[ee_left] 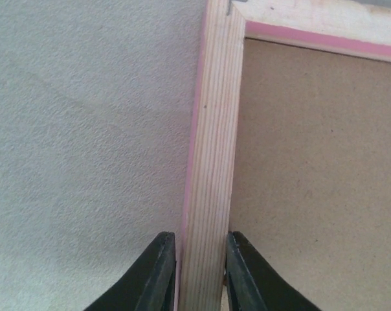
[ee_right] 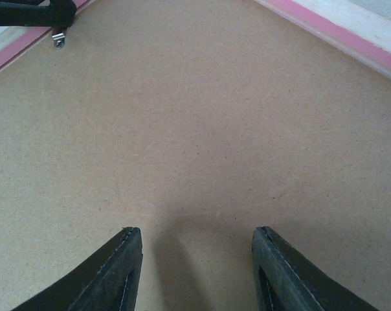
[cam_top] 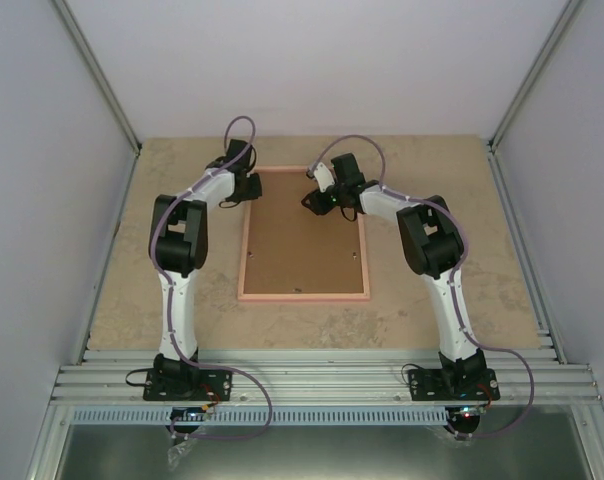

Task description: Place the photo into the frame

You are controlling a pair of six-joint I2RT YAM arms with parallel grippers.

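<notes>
The pink frame (cam_top: 304, 296) lies face down on the table, its opening filled by the brown cardboard backing board (cam_top: 302, 240). The photo is hidden. My left gripper (cam_top: 250, 186) is shut on the frame's left rail near the far left corner; in the left wrist view the bare wood rail (ee_left: 212, 149) sits between my two fingers (ee_left: 158, 275). My right gripper (cam_top: 320, 200) is open and empty, hovering just above the backing board (ee_right: 195, 116) near the far end. The pink frame edge (ee_right: 341, 32) shows at the top right of the right wrist view.
A small metal clip (ee_right: 59, 40) sits on the frame's rail at the top left of the right wrist view. The beige table (cam_top: 432, 300) extends around the frame, bounded by grey walls and an aluminium rail at the near edge.
</notes>
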